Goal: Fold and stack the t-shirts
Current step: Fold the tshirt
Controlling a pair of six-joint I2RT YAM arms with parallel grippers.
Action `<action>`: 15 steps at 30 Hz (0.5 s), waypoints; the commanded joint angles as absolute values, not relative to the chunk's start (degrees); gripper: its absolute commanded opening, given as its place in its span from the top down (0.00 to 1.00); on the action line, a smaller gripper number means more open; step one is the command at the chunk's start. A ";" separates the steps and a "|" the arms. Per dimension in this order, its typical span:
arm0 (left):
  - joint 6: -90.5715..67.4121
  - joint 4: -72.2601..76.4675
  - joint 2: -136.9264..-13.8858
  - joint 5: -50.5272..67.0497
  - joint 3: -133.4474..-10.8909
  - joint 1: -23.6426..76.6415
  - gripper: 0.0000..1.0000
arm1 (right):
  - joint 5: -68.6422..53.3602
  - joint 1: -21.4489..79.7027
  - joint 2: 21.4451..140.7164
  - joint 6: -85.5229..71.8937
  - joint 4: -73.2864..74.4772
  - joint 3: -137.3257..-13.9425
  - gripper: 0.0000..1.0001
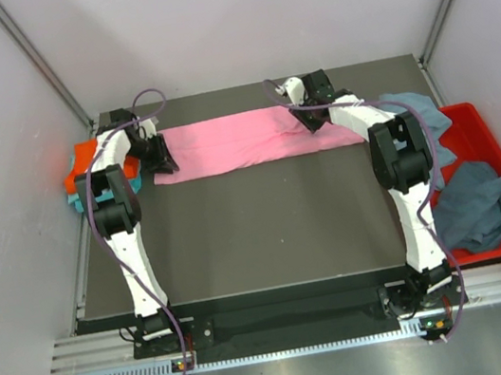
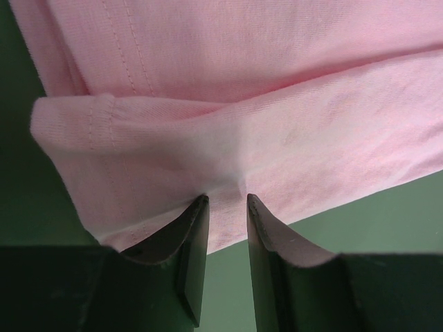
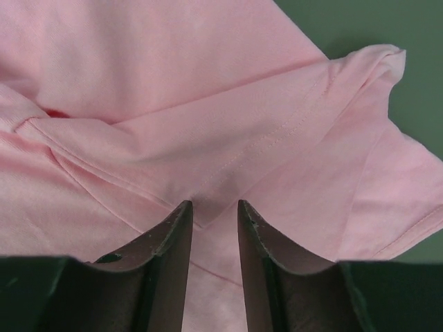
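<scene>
Hovering over the pink t-shirt (image 1: 233,142), I have my left gripper (image 2: 226,200) at its left end and my right gripper (image 3: 214,204) at its right end. Both pairs of jaws stand slightly apart and clamp nothing. The cloth lies just beyond the tips, puckered toward the right ones. The pink t-shirt is folded into a long band across the far part of the table (image 1: 258,234). Just left of it an orange t-shirt (image 1: 82,159) sits with a teal t-shirt (image 1: 76,199). Right of it lies a grey-blue t-shirt (image 1: 416,110). Beyond that shirt a red bin (image 1: 475,123) holds a crumpled slate-blue t-shirt (image 1: 474,203).
</scene>
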State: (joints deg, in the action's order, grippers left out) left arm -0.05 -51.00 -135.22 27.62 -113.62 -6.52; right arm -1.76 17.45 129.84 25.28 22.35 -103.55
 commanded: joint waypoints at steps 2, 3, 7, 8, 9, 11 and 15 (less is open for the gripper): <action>0.17 -50.19 -133.77 26.63 -113.20 -5.80 0.66 | -3.08 17.58 129.46 24.52 21.36 -105.38 0.71; 0.18 -50.27 -133.68 26.54 -113.03 -5.80 0.66 | -3.42 17.58 129.64 24.52 21.44 -105.47 0.75; 0.09 -50.27 -133.59 26.10 -112.85 -5.80 0.66 | -4.48 17.49 129.99 24.43 21.71 -105.56 0.84; 0.09 -50.27 -133.59 26.02 -112.85 -5.80 0.66 | -4.74 17.66 129.99 24.43 21.71 -105.56 0.86; 0.17 -50.27 -133.59 26.02 -112.85 -5.80 0.66 | -4.83 17.67 129.99 24.43 21.71 -105.64 0.87; 0.09 -50.19 -133.77 25.93 -113.03 -5.71 0.66 | -5.19 17.75 130.17 24.43 21.80 -105.82 0.91; 0.17 -50.19 -133.95 26.01 -113.20 -5.54 0.66 | -5.97 17.75 130.08 24.61 21.80 -106.43 0.99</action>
State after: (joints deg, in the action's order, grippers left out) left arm -0.05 -51.00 -135.20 27.24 -113.62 -6.39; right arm -4.29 17.45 130.02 24.93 22.44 -103.57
